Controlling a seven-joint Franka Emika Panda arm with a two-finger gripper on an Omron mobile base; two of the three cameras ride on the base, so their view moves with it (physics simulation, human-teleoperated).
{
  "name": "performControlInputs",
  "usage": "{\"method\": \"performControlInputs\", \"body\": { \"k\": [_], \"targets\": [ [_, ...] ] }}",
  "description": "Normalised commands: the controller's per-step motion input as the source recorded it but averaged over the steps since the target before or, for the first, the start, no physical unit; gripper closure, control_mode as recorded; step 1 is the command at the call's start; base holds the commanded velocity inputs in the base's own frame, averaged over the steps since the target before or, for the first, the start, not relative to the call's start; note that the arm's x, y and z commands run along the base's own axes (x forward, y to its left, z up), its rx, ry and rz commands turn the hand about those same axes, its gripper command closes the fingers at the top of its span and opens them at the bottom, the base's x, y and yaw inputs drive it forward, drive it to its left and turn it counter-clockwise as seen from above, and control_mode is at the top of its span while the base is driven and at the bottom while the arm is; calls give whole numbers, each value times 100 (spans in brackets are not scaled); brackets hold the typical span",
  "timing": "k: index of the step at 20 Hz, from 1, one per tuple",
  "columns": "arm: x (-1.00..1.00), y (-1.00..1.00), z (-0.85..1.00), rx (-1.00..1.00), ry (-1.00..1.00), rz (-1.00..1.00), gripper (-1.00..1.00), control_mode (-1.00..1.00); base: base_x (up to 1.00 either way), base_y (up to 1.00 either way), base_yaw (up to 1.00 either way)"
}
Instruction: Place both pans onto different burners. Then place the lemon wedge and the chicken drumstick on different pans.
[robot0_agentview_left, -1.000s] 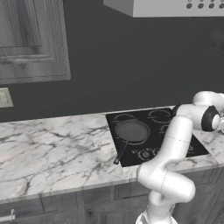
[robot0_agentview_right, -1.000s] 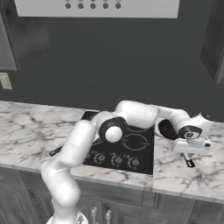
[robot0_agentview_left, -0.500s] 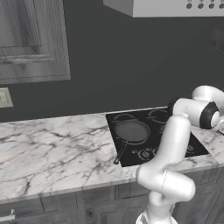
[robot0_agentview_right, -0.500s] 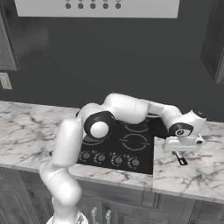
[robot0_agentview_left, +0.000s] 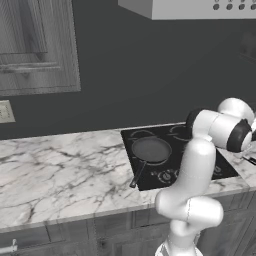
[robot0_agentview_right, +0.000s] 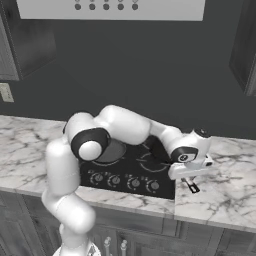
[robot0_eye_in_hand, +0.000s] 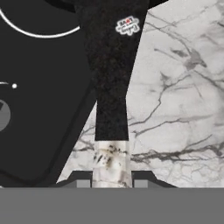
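Note:
My gripper (robot0_eye_in_hand: 110, 177) is shut on the pale end of the smaller black pan's long handle (robot0_eye_in_hand: 111, 65), which runs up the hand view to the pan at the top edge. Seen from the right base, the gripper (robot0_agentview_right: 187, 172) hangs over the cooktop's right edge, and the handle's tip (robot0_agentview_right: 191, 187) pokes out below it. The wider grey pan (robot0_agentview_left: 150, 149) sits on a left burner of the black cooktop (robot0_agentview_left: 200, 160), its thin handle (robot0_agentview_left: 137, 175) pointing to the front. A burner ring (robot0_eye_in_hand: 43, 33) lies left of the held handle. The lemon wedge and the chicken drumstick are out of view.
Marble counter (robot0_agentview_left: 60, 175) stretches left of the cooktop, and more of it (robot0_agentview_right: 225, 175) lies to the right. Knobs (robot0_agentview_right: 132, 183) line the cooktop's front. My own arm (robot0_agentview_right: 125, 125) arches over the burners. A range hood (robot0_agentview_right: 110, 9) hangs above.
My gripper has carried the black pan leftward, from over the right counter to the cooktop's right edge. The grey pan has stayed in place.

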Motion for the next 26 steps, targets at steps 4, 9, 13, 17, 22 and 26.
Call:
{"method": "performControlInputs", "body": {
  "k": [4,9,13,17,22,26],
  "targets": [
    [-2,12,-6,-2,-2,9,100,-100,0,0,0],
    [0,3,-8,-1,-2,9,100,-100,0,0,0],
    [0,0,-2,0,0,9,100,-100,0,0,0],
    [0,0,-3,0,0,8,100,-100,0,0,0],
    [0,0,-1,0,0,7,100,-100,0,0,0],
    [4,0,0,0,0,5,100,-100,0,0,0]
  ]
}}
